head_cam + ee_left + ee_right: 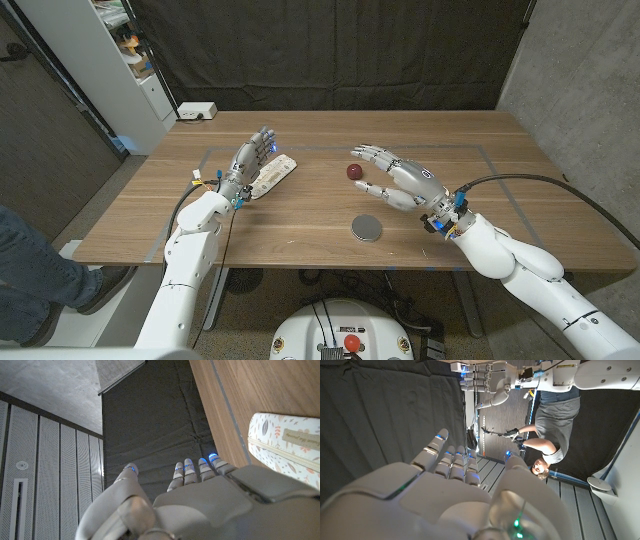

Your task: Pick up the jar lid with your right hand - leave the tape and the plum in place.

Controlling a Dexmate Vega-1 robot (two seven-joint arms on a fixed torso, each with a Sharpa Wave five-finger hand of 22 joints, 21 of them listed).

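Nothing is picked up yet: jar lid [367, 228] lies flat on the counter [300, 225], near its front edge. Right hand [400, 180] hovers above with fingers spread, empty, beside the plum [354, 172]. Reaching and grasping remain.

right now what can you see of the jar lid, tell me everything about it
The jar lid is a round, flat disc, grey and metallic-looking, lying flat on the wooden table near its front edge. Nothing touches it. The right hand hovers behind it with fingers spread, holding nothing, and the plum sits farther back, well apart from the lid. Whether its rim faces up or down cannot be told, and no print or markings can be made out.
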